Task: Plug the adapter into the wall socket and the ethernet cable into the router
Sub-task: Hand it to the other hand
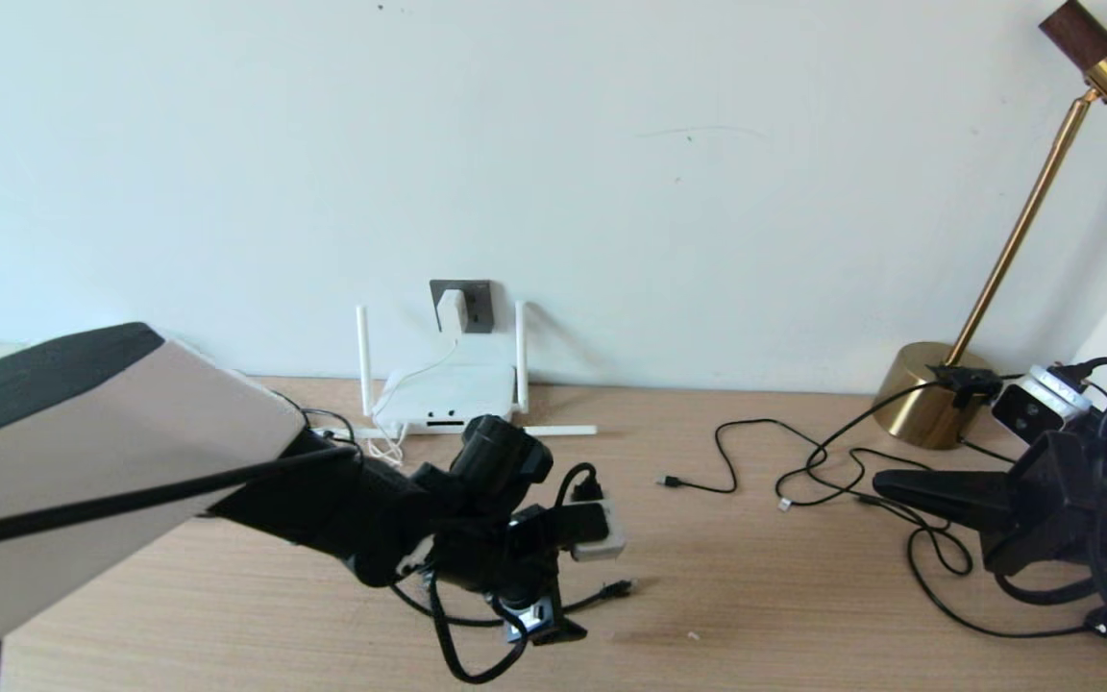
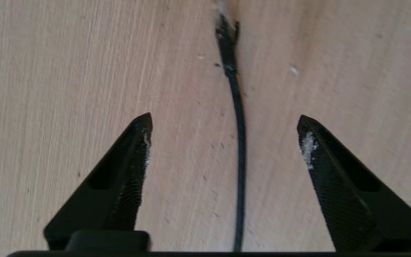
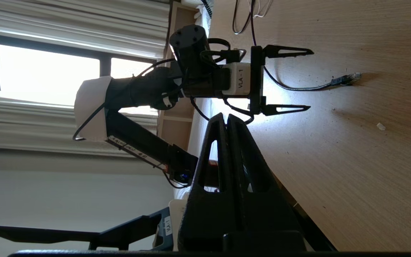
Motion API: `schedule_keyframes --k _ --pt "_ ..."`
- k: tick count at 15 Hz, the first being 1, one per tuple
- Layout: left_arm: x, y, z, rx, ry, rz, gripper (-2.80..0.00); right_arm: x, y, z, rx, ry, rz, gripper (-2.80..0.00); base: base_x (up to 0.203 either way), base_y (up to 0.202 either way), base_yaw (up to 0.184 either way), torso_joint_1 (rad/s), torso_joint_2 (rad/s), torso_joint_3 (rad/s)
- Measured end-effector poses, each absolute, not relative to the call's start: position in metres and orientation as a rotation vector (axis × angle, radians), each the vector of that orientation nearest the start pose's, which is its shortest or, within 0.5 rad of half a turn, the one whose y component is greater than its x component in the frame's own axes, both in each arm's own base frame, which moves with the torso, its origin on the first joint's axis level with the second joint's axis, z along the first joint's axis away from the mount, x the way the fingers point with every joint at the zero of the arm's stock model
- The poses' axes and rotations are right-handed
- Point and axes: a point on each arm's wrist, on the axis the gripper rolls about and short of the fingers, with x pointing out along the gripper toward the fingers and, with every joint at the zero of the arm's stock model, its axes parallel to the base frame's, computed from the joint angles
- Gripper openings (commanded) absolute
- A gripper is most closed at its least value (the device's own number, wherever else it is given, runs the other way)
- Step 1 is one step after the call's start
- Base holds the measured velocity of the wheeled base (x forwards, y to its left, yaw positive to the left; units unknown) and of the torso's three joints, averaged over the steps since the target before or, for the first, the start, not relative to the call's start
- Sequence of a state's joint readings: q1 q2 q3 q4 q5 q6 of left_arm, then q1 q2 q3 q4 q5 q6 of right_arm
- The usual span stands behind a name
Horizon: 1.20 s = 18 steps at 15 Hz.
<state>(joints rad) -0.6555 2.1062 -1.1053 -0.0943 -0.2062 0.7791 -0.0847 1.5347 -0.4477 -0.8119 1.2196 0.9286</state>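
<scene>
White against the dark grey wall socket (image 1: pixel 462 306), the adapter (image 1: pixel 451 310) sits plugged in, its thin cord dropping to the router (image 1: pixel 445 395) on the wooden table (image 1: pixel 755 596) below, and I cannot tell whether anything fills the router's ports. My left gripper (image 2: pixel 223 142) hangs spread wide over the table with the ethernet cable (image 2: pixel 239 142) running loose between its fingers, plug (image 3: pixel 346 77) lying beyond their tips. My right gripper (image 3: pixel 226 123) is pressed closed and empty at the table's right, near thinner black cables (image 1: pixel 803 471) and a brass lamp (image 1: pixel 938 394).
</scene>
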Motion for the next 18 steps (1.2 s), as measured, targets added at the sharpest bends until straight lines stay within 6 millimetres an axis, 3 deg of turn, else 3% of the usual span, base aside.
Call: schedule_keyframes --k 18 --pt "0.320 -0.251 0.070 0.828 0.685 -1.183 0.00 0.218 0.002 0.149 0.984 0.751 0.945 -2.80 0.000 0.000 0.000 0.000 0.00 0.000"
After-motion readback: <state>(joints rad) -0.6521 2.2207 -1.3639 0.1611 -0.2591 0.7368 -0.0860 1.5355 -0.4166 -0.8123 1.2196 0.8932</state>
